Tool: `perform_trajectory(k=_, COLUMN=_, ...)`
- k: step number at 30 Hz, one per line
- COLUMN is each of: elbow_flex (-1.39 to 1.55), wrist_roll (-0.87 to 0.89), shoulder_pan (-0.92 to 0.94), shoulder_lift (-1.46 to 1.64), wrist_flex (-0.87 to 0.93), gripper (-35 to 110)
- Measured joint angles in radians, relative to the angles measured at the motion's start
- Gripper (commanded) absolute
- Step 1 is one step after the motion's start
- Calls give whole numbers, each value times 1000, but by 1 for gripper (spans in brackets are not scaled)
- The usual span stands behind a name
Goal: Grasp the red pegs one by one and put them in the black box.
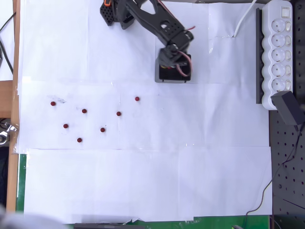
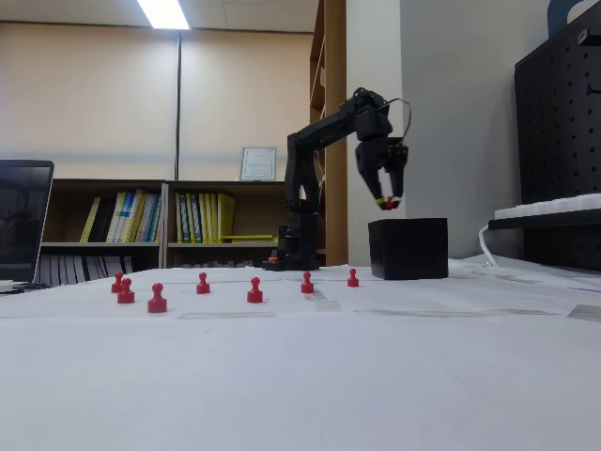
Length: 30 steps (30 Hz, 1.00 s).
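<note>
Red pegs (image 1: 84,111) well apart on paper (image 1: 143,191)

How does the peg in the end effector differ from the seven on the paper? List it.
Held peg: off the table, pinched in the end effector above the black box. The seven pegs stand upright on the white paper, untouched, left of the box in the fixed view. All are red.

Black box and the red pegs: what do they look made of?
Black box: probably hard plastic, matte; flat dark walls with crisp edges and almost no glare in the fixed view.

Red pegs: likely moulded plastic, slightly glossy; uniform red, round heads on flared bases. Too small to rule out painted wood.

One more peg sits between the gripper's fingers above the box; same look.
</note>
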Motion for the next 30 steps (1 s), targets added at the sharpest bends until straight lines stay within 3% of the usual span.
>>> perform_trajectory(k=11, elbow_flex=0, wrist_roll=17, shoulder_pan=-34, shoulder_lift=209, wrist_flex=-104, gripper=14)
perform_trajectory(k=18, elbow_flex=9, wrist_roll=44, shoulder_pan=-18, shoulder_lift=196, wrist_flex=-74, gripper=14)
perform_trajectory(k=25, elbow_flex=35, wrist_roll=94, shoulder_pan=52, shoulder_lift=-78, wrist_flex=-18, gripper=14)
perform_trajectory(k=30, elbow_flex=-216, wrist_roll=305, shoulder_pan=212, shoulder_lift=-402, wrist_flex=-75, gripper=14)
